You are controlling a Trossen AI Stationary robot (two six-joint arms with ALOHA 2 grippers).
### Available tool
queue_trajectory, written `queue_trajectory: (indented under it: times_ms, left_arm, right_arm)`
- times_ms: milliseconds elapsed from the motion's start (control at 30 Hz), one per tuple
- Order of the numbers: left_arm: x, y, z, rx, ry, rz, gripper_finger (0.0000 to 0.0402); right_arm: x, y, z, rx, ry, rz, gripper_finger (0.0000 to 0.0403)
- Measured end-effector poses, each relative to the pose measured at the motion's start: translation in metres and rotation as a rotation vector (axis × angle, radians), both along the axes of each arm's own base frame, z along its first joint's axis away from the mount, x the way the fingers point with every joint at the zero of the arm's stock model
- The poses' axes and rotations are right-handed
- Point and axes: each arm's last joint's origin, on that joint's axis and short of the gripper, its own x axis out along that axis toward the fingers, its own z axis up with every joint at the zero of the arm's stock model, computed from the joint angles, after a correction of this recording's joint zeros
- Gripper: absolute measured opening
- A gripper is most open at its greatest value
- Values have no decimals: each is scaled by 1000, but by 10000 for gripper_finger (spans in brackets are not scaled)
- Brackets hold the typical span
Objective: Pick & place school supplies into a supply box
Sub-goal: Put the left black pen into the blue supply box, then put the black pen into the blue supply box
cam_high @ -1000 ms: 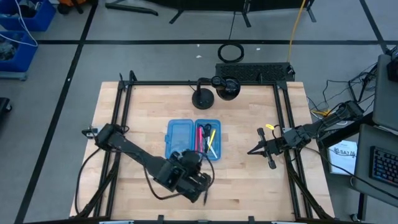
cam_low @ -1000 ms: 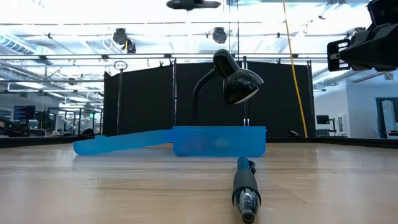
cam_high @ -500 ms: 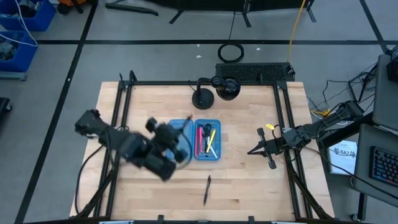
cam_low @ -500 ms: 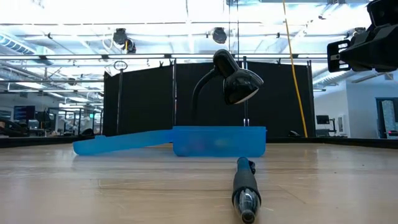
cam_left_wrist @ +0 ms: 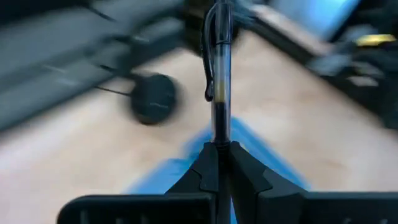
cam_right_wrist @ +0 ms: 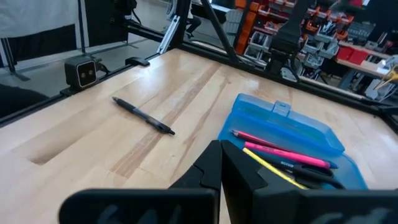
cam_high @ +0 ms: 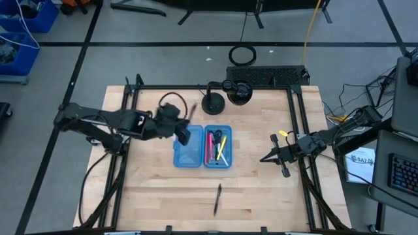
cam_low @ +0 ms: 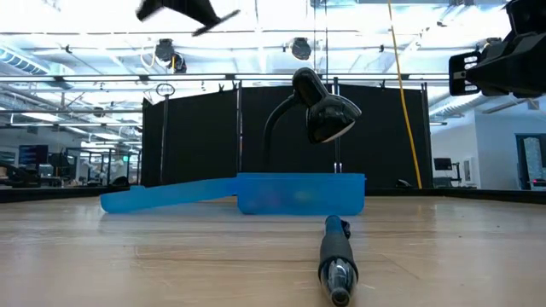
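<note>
The supply box [cam_high: 219, 149] lies open at the table's middle, a translucent blue case. Its right half holds red, pink and yellow pens, and its lid [cam_high: 188, 151] lies flat to the left. The box also shows in the low view [cam_low: 299, 193] and the right wrist view [cam_right_wrist: 280, 127]. My left gripper [cam_high: 183, 125] hangs over the lid's far end, shut on a dark pen [cam_left_wrist: 219, 74]. Another dark pen [cam_high: 217, 199] lies on the wood near the front edge [cam_low: 335, 256]. My right gripper [cam_high: 262, 158] waits shut at the table's right. My left gripper pinches one end of the dark pen [cam_left_wrist: 219, 135] between its two fingertips. The pen runs on along the fingers and sticks out well past them. The fingers slant down toward the far right. The pen is lifted clear, high above the box.
A black desk lamp stands behind the box, its base [cam_high: 212, 103] and head [cam_high: 239, 92] near the far edge and close to my left gripper. A black metal frame [cam_high: 130, 130] borders the table. Bare wood lies left of the box and along the front.
My left gripper has swung from low over the front of the table toward the left edge, then toward the far edge, rising as it went. It now hangs above the box's lid. The pen on the table near the front edge has stayed put.
</note>
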Motion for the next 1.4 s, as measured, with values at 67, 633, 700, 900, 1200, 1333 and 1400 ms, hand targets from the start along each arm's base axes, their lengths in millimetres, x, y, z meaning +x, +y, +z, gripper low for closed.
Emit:
queue_trajectory:
  times_ms: [67,633,700,900,1200,1333,1400]
  left_arm:
    - [8,6,-17,-93,-99,-93,15]
    - [77,23,-156,-496,-296,45,9]
    - [90,16,-157,-511,-293,51,5]
    - [114,12,-154,-430,-109,179,2]
    - [120,11,-152,-392,-63,188,1]
    - [117,11,-151,-391,-39,182,1]
    - [116,11,-152,-392,-20,186,1]
  right_arm:
    - [0,0,1,-3,-8,1,0]
    - [1,0,3,3,-27,3,0]
    - [1,0,3,3,-28,3,0]
    - [1,1,3,5,-28,3,0]
    - [1,1,2,11,-16,1,0]
    - [1,1,2,10,-16,1,0]
    - [1,1,2,10,-17,1,0]
